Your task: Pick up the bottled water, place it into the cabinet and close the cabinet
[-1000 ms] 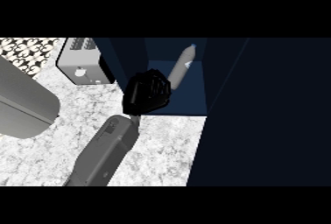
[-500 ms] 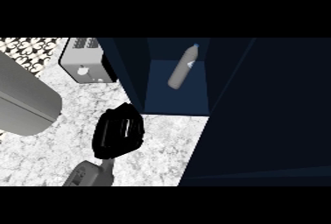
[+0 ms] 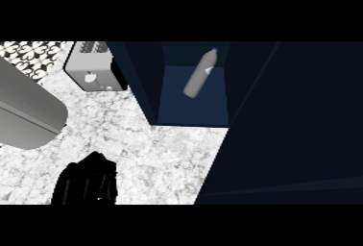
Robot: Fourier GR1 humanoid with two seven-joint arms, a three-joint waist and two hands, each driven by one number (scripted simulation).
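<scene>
**Fingers hold nothing; bottle lies in the cabinet**

Fingers of the one black hand (image 3: 85,180) in view hang together, pointing away from the near edge, and clamp on nothing. That hand shows at the near left, over the counter (image 3: 163,149), and only its dark back is plain, so whether the fingers are straight or partly curled cannot be told. Which arm it belongs to is also unclear; it sits at the left of the view.

The cabinet (image 3: 195,103) stands at the far middle, dark blue, with flat panels and straight edges. Its inside is open to view, a lighter blue floor between darker walls. In it lies the bottle (image 3: 199,76), slim and pale grey with a small blue cap at its far end, tilted so the cap leans to the right. It rests well apart from the hand.

A broad, very dark blue panel (image 3: 291,125) fills the right side, reaching to the near edge.

The counter is white-grey mottled stone. At the far left stands a boxy silver toaster (image 3: 90,72), just beside the cabinet's left wall. A large smooth grey rounded shape (image 3: 25,115) crosses the left edge.
</scene>
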